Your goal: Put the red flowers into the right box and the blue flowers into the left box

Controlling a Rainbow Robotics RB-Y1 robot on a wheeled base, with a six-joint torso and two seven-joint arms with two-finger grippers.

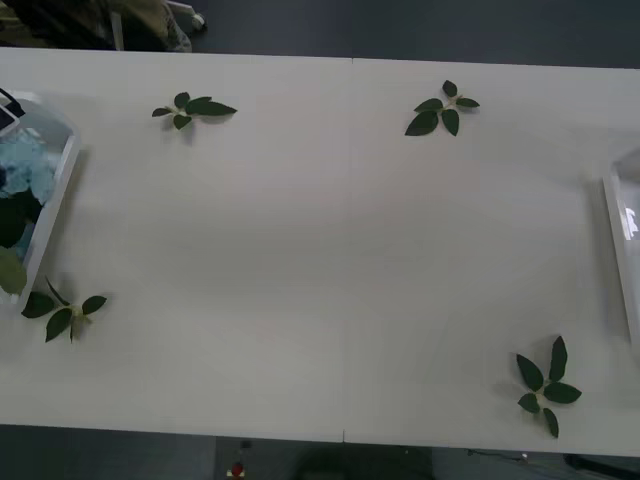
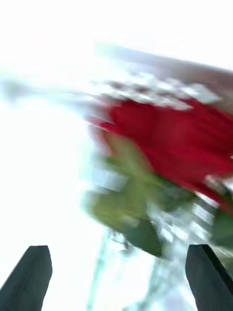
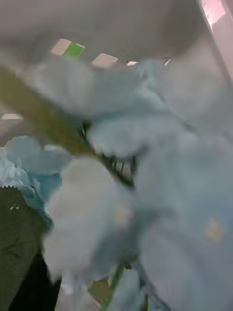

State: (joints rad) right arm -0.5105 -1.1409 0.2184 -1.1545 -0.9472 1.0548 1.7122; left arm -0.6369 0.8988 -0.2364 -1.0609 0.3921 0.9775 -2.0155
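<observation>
The left box (image 1: 55, 215) stands at the table's left edge with the blue flowers (image 1: 25, 165) and dark leaves inside it. In the left wrist view the pale-blue flowers (image 3: 145, 194) are very close, with a tan stem (image 3: 43, 121) running across them; my left gripper is right over them. The right box (image 1: 612, 250) shows as a thin white rim at the table's right edge. My right gripper (image 2: 119, 248) is open, its black fingers (image 2: 34, 272) wide apart with nothing between them. Just beyond it lie blurred red flowers (image 2: 174, 141) with green leaves.
Several loose green leaf sprigs lie on the white table (image 1: 330, 260): one at the back left (image 1: 195, 108), one at the back right (image 1: 442, 110), one beside the left box's near corner (image 1: 65, 310) and one near the front right (image 1: 545, 385).
</observation>
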